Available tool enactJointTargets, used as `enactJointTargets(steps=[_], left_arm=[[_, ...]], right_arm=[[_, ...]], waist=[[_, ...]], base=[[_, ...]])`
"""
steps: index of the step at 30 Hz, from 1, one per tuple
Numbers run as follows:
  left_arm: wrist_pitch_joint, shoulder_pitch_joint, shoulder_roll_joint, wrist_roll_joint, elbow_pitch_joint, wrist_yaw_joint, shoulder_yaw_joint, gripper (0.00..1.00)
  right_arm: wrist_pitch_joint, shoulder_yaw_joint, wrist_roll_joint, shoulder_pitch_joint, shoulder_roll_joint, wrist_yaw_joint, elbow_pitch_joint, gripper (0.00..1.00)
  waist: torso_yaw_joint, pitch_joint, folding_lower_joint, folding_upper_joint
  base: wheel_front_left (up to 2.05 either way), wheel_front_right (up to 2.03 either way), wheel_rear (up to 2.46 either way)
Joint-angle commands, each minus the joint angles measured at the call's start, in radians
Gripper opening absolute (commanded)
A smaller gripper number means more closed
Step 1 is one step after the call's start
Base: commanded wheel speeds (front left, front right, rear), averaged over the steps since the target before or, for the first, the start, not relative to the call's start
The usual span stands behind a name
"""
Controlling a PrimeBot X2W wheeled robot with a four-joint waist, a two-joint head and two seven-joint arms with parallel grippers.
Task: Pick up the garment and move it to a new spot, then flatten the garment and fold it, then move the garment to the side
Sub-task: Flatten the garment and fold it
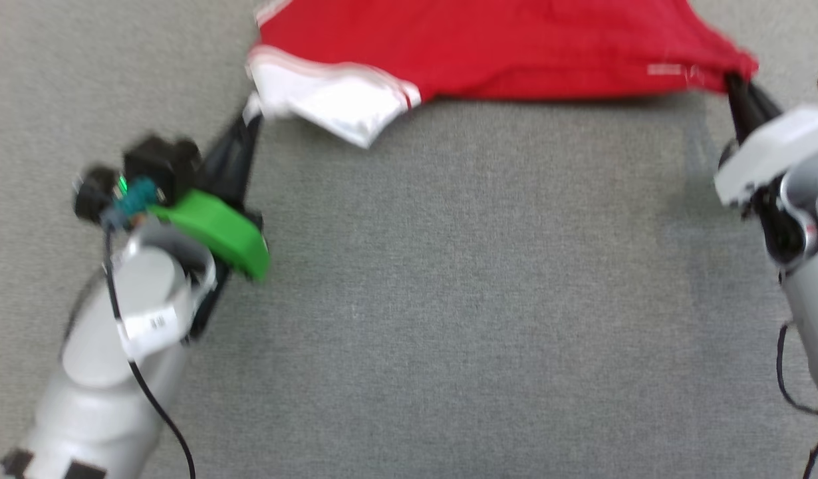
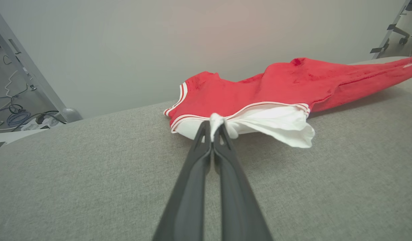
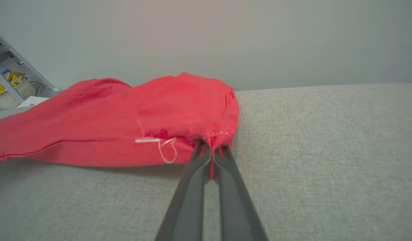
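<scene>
The garment (image 1: 502, 50), red with a white sleeve and red-and-white trim, stretches across the top of the head view, lifted slightly above the grey surface. My left gripper (image 1: 253, 110) is shut on the white sleeve edge at the garment's left end; in the left wrist view the fingertips pinch a bunch of white cloth (image 2: 216, 122) of the garment (image 2: 259, 90). My right gripper (image 1: 733, 80) is shut on the red corner at the garment's right end, with the hem (image 3: 211, 139) of the garment (image 3: 142, 117) clamped between the fingers. The garment's far part is cut off by the head view's top edge.
A grey fabric-covered surface (image 1: 449, 286) spreads out below the garment. A pale wall (image 2: 159, 43) stands behind it. A metal frame leg with cables (image 2: 21, 110) is at the left, and a shelf with a white basket (image 3: 6, 95) shows at the left.
</scene>
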Motion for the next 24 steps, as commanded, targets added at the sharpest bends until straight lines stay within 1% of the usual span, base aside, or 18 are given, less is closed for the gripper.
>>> enactJointTargets(steps=[1,6,12,20,24], left_arm=[[0.007,0.053,0.003,-0.019,-0.017,0.001,-0.009,0.0],[0.055,0.194,0.022,-0.06,-0.084,0.004,-0.024,0.0],[0.096,0.333,0.047,-0.076,-0.163,0.018,-0.057,0.0],[0.121,0.456,0.076,-0.076,-0.22,0.028,-0.1,0.0],[0.128,0.51,0.093,-0.077,-0.253,0.029,-0.119,0.0]], right_arm=[[0.004,-0.003,0.024,0.047,-0.01,-0.001,-0.013,0.0],[0.048,-0.012,0.086,0.186,-0.019,-0.001,-0.03,0.0],[0.119,-0.026,0.157,0.328,-0.027,-0.001,-0.066,0.0],[0.201,-0.066,0.231,0.487,-0.03,-0.001,-0.16,0.0],[0.234,-0.111,0.245,0.574,-0.039,-0.001,-0.208,0.0]], waist=[[0.039,-0.122,0.0001,0.0],[0.055,-0.18,0.0001,0.0],[0.068,-0.238,0.0001,0.0],[0.072,-0.306,0.0001,0.0],[0.071,-0.338,0.0001,0.0]], base=[[0.0,0.0,0.0],[0.0,0.0,0.0],[0.0,0.0,0.0],[0.0,0.0,0.0],[0.0,0.0,0.0]])
